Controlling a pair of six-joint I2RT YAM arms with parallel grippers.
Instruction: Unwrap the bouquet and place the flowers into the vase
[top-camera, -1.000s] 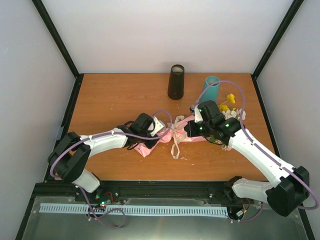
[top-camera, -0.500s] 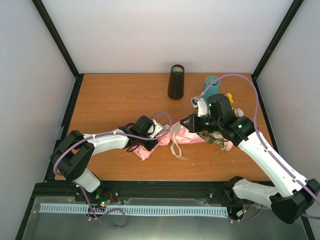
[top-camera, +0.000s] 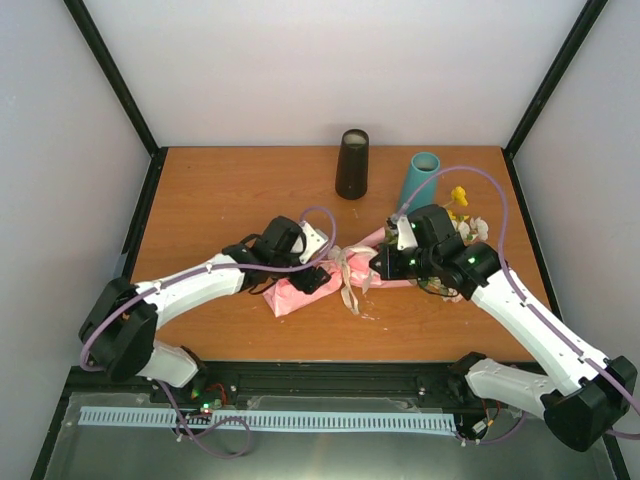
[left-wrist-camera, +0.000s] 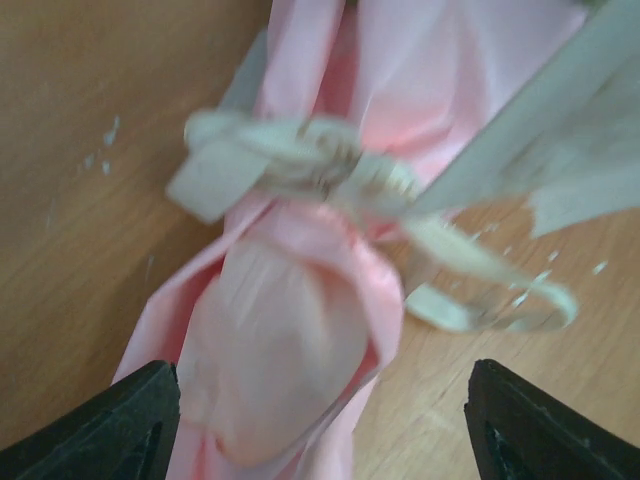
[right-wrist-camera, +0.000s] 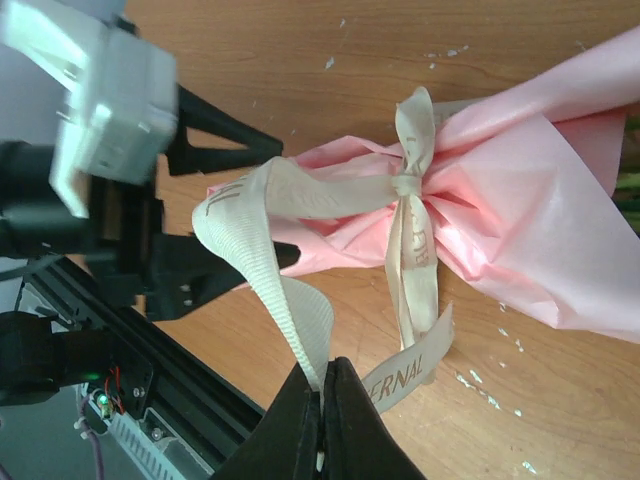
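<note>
Your left gripper (left-wrist-camera: 320, 425) is standing wide open. Its black fingertips (left-wrist-camera: 125, 420) are straddling the pink paper (left-wrist-camera: 290, 340) on the stem side of the knot (left-wrist-camera: 310, 165) and gripping nothing. Your right gripper (right-wrist-camera: 322, 395) is pinching shut on one tail of the ribbon (right-wrist-camera: 290, 290), which is arching up from the knot to the closed fingers. A second, printed tail is hanging loose just beside them.

The bouquet (top-camera: 345, 270) is lying flat on the table (top-camera: 220, 190) with the knot tied and one gripper on each side of it. Yellow and white flowers (top-camera: 460, 197) are poking out on the side of the knot away from your left gripper. A black cylinder (top-camera: 352, 165) is standing upright well behind the knot, toward the back edge. A teal tube (top-camera: 422, 178) is sitting behind the knot too, nearer the blooms. The cylinder is well apart from the paper, but the tube is close to it.

Your right arm is covering the paper's wide mouth and most of the flowers, and your left wrist is overhanging the stem end. The paper is hiding the stems. The left wrist view is blurring, so you cannot tell whether the paper is brushing either fingertip. You also cannot tell whether the teal tube is leaning or lying down. The ribbon's print is folding out of sight partway along.
</note>
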